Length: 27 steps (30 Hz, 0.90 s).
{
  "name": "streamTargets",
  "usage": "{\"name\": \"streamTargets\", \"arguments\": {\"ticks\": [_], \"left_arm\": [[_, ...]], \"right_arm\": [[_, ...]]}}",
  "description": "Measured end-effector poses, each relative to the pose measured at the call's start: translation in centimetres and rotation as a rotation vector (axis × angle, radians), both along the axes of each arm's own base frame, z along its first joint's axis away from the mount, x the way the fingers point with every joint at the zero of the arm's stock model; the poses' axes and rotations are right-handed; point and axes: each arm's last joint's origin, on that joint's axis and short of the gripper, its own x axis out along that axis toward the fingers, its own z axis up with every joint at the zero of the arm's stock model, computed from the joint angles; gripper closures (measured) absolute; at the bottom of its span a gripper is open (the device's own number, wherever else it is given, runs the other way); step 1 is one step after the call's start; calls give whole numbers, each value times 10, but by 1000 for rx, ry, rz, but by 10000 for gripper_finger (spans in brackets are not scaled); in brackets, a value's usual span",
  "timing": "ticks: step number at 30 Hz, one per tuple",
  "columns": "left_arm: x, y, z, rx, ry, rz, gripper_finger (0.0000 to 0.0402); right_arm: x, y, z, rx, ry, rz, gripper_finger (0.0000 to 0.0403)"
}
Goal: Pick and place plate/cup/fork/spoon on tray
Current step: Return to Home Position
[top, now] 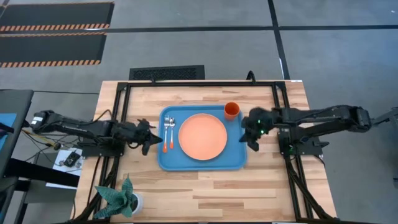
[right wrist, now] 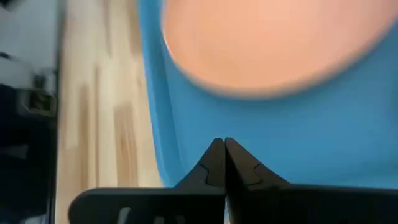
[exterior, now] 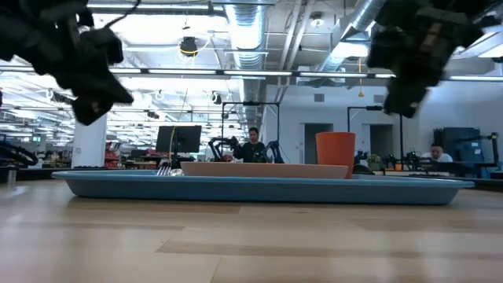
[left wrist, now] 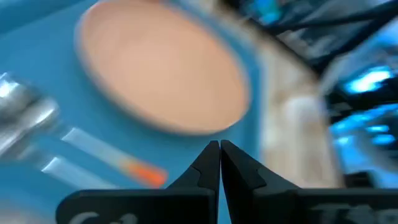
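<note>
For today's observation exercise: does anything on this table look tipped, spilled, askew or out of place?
Nothing stands out. The plate lies flat in the middle of the tray, the cup stands upright in a corner, and the fork and spoon lie side by side beside the plate.

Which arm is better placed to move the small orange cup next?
Likely right. The right gripper, shut, hovers at the edge of the blue plastic tray near the small orange cup; the left gripper waits beyond the large salmon-orange plate.
</note>
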Motion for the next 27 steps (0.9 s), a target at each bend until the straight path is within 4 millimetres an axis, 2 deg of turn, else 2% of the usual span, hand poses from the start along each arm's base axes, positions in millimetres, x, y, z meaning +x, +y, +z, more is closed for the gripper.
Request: {"name": "streamTargets", "arguments": {"ticks": [3, 7, 11, 14, 18, 23, 27], "left_arm": [[1, 9, 1, -25, -135, -72, 401], [1, 24, -4, 23, -227, -40, 401], [-3, 39, -13, 96, -257, 5, 402], [-6, 45, -16, 129, -294, 6, 401], [-10, 50, -13, 203, -336, 8, 402], [-16, 54, -7, 275, -377, 40, 401], [-21, 55, -6, 305, -375, 42, 401]], "right_arm": [[4, -19, 6, -23, -120, 19, 399], [8, -42, 10, -102, -227, -8, 399], [10, -50, 5, -186, -368, -60, 400], [7, -45, -8, -182, -453, -95, 400], [-2, -31, -11, -203, -555, -151, 401], [-21, -12, -9, -242, -612, -185, 402], [-42, -3, -17, -279, -666, -210, 402]]}}
